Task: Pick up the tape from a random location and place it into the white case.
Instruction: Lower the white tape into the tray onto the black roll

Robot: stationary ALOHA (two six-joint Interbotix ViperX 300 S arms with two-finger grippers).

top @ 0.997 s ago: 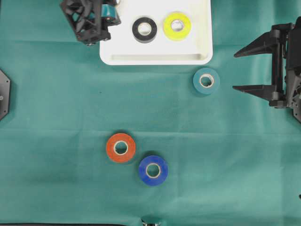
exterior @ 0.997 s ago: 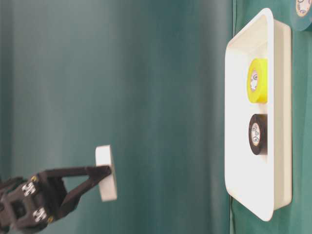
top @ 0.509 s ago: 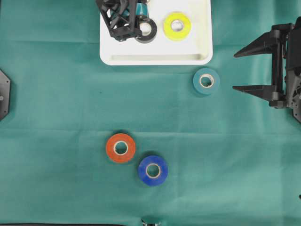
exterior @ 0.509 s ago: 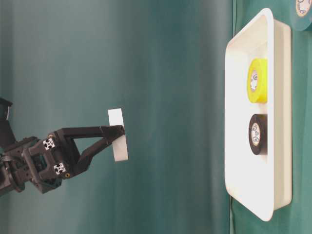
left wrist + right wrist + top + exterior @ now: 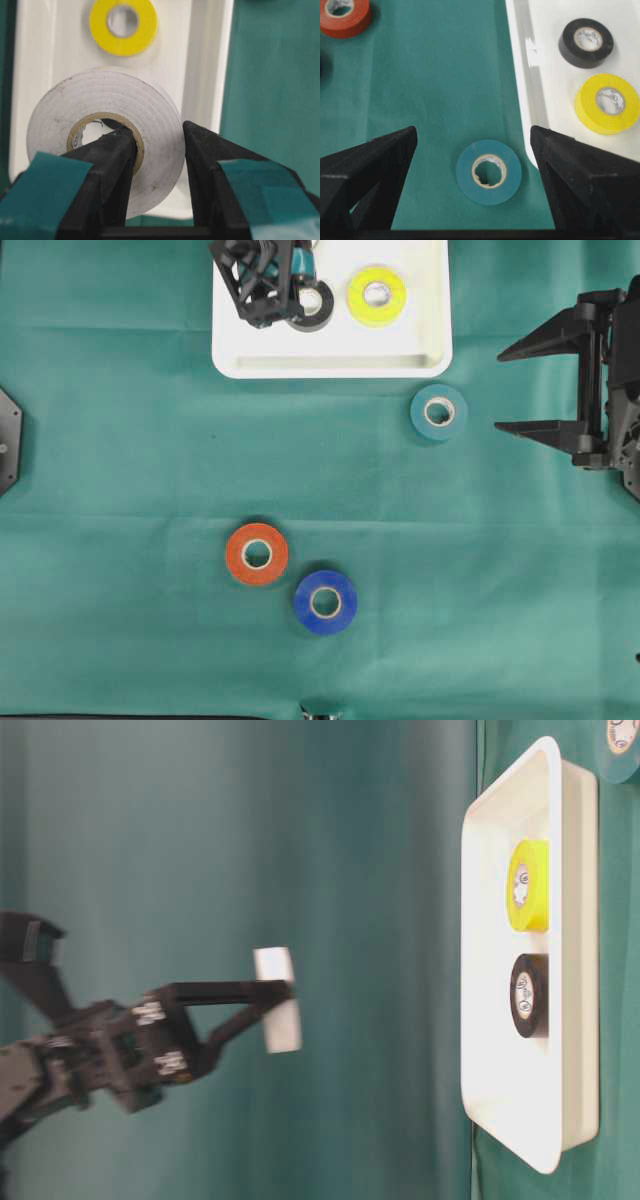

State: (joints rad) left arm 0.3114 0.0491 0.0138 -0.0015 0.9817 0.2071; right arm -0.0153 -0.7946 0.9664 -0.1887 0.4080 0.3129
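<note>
Presently, the carry step is judged in hand: a white tape roll point(image 5: 105, 137) is pinched through its wall by the left gripper point(image 5: 159, 150), jaws narrow, held above the white case point(image 5: 330, 360). A lowering over bare tray floor and a release are called for next. Counted: two rolls in the case, black point(image 5: 312, 305) and yellow point(image 5: 377, 295); three on the counter point(image 5: 120, 460), teal point(image 5: 438, 412), orange point(image 5: 257, 554), blue point(image 5: 326, 602). The right gripper point(image 5: 505, 390) stands wide, empty.

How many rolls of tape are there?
6. The black roll and yellow roll lie in the white case. The white roll hangs in the left gripper. The teal, orange and blue rolls lie on the cloth.
</note>
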